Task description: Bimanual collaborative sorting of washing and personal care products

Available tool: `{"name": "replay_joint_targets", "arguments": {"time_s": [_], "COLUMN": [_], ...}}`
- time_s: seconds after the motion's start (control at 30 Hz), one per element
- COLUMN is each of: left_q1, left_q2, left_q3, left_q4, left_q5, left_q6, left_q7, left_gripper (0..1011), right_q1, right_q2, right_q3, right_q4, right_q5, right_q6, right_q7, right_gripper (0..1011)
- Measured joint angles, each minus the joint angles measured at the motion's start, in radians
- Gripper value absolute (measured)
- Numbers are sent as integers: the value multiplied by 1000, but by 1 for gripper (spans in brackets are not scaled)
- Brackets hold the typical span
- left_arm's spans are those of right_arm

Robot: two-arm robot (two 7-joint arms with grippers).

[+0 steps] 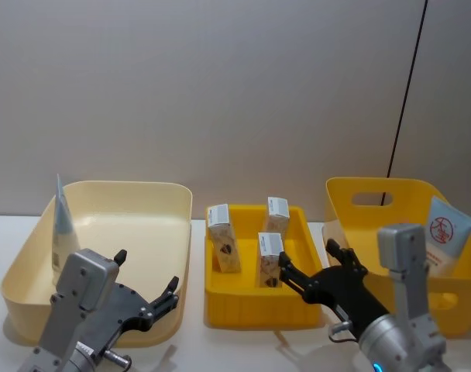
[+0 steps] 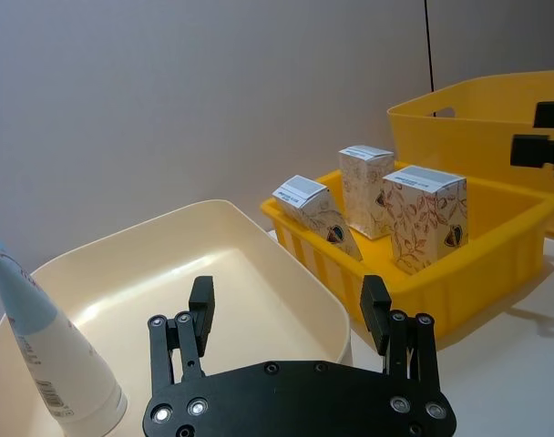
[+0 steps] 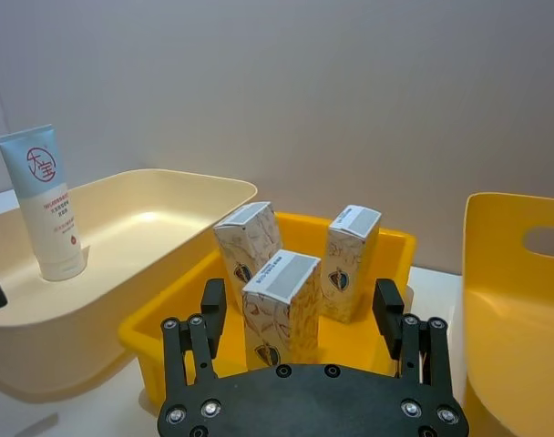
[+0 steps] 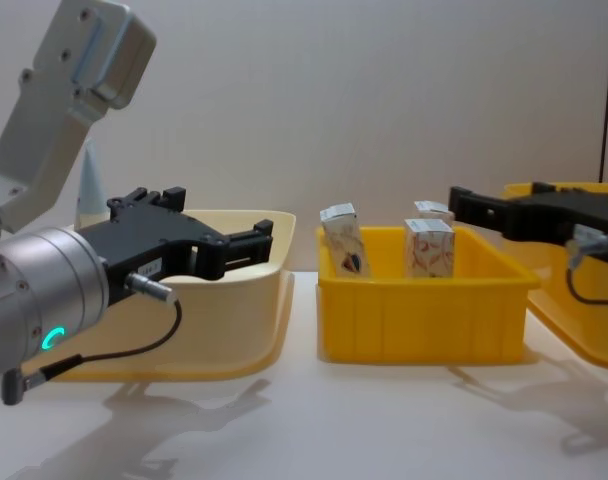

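Cream bin [image 1: 119, 186]: smooth glossy plastic with rounded corners, on the left.
Handled yellow bin [image 1: 398, 190]: glossy, with a slot grip cut in its wall, on the right.
Yellow tray [image 1: 259, 306]: low and squarish, between the bins.
Left gripper [image 1: 146, 271]: black fingers spread, empty, over the cream bin's front.
Right gripper [image 1: 309, 258]: fingers spread, empty, by the tray's front right corner.
Blue tube [image 1: 63, 225]: soft, tapering, upright on its cap in the cream bin.
Second tube [image 1: 446, 232]: red round logo, leaning in the handled bin.
Cartons [image 1: 222, 236]: three, white card with a leafy print, in the tray.
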Motion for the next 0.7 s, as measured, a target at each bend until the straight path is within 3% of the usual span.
{"name": "replay_joint_targets", "arguments": {"time_s": [0.23,0.7], "left_q1": [0,0], "left_q2": [0,0], "left_q3": [0,0], "left_q4": [0,0], "left_q5": [0,0], "left_q6": [0,0], "left_q7": [0,0], "left_gripper": [1000,1000], "right_q1": [66,145], "right_q2": [-38,-97], "right_q3": [-20,-42], "right_q4": [78,183], "right_q5": [-18,-56], "right_q6": [9,24], "right_q7": [3,-24], "right_gripper": [1003,1004]}}
